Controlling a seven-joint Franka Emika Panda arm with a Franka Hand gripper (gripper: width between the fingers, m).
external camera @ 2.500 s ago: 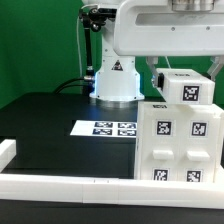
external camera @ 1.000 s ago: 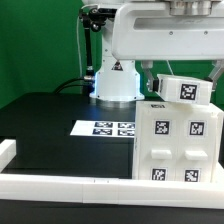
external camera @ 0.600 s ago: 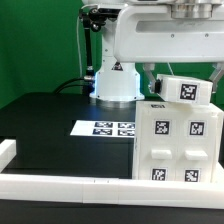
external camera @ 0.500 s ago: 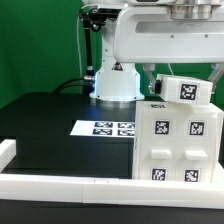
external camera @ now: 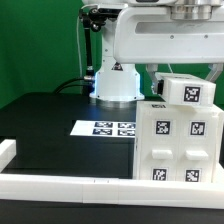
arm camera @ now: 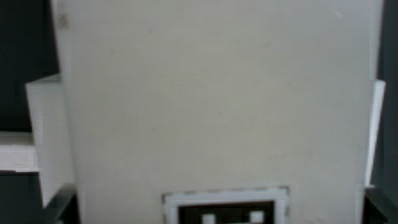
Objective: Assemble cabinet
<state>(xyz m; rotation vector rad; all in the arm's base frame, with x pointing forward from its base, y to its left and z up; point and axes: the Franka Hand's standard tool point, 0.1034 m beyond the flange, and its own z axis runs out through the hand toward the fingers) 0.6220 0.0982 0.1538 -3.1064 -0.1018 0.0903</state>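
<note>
The cabinet (external camera: 178, 146) is a large white boxy body with four tagged square faces. It stands at the exterior view's right, against the front rail. Just above its top hangs a smaller white block (external camera: 188, 91) with one tag. My gripper (external camera: 186, 73) straddles this block from above, with dark fingers (external camera: 156, 76) at its sides, and holds it. In the wrist view the white block (arm camera: 214, 100) fills the picture, with its tag (arm camera: 226, 208) at one edge. My fingertips show at the picture's lower left and right edges.
The marker board (external camera: 102, 128) lies flat on the black table left of the cabinet. A long low white rail (external camera: 60, 184) runs along the front edge and turns up at the left. The arm's white base (external camera: 115, 80) stands behind, before a green backdrop.
The held block was tilted and looked flatter half a second ago. Now it is level and shows its tagged face squarely. The cabinet has not moved.
</note>
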